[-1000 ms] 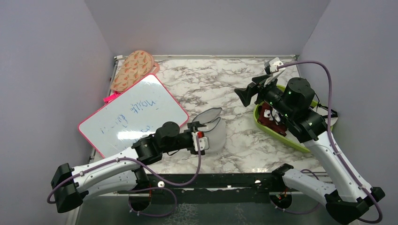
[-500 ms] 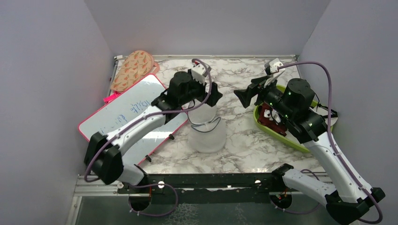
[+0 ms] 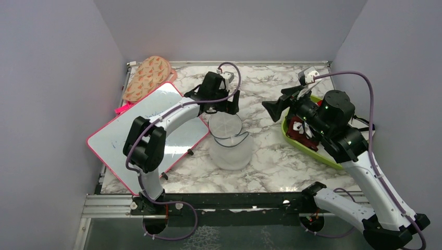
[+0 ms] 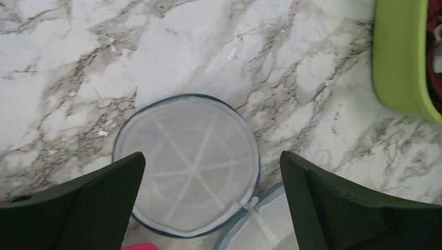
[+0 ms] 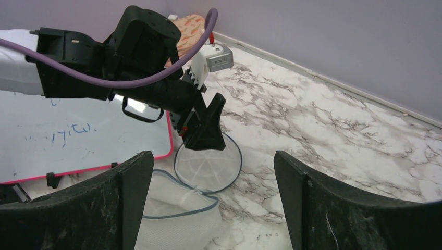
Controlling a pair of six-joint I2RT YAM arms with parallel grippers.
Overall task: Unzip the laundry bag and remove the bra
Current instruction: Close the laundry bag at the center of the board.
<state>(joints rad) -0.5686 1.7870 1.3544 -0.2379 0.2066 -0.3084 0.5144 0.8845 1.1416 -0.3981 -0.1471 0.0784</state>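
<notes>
Since already unzipped, bag [image 3: 231,151] judged ready for removal; left gripper [image 4: 212,156], right gripper [image 5: 212,156] gaping, empty; bra unseen; next: reach inside.

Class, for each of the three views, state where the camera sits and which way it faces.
Top external: above and behind the bases, looking down on the marble table; left arm and right arm show.
Left wrist: straight down on the flap of the laundry bag, between its own fingers.
Right wrist: high, looking across at the left pincer; own fingers frame it.
Shared: all show the flap.
</notes>
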